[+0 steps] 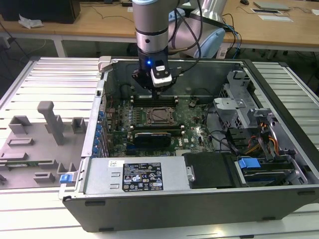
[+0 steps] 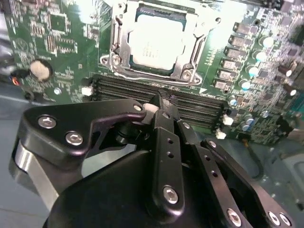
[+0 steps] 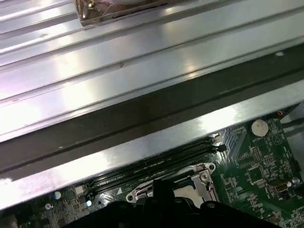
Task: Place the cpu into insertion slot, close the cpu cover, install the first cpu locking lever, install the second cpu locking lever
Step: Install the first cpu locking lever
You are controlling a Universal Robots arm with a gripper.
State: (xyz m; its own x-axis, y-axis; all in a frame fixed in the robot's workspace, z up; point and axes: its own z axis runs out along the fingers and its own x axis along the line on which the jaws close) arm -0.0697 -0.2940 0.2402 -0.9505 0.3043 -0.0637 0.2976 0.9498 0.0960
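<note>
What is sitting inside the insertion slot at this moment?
The cpu lies inside the insertion slot, its pale metal top showing through the cpu cover, whose frame lies around it. The contacts beneath the chip are hidden.

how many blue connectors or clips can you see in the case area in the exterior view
More than 2: one blue connector among the cables at the exterior view's right, one blue clip on the case's outer edge at its left, and several more in a column along the inside of the case's left wall. Others may be hidden.

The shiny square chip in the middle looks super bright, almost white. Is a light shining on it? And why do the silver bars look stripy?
In the second wrist view, light glares off the cpu, washing its metal top pale, while the gripper in front stays dark. In the first wrist view, the ribbed metal table reflects light in bright streaks, hence the stripes. In the exterior view, lighting is even and the cpu looks duller.
</note>
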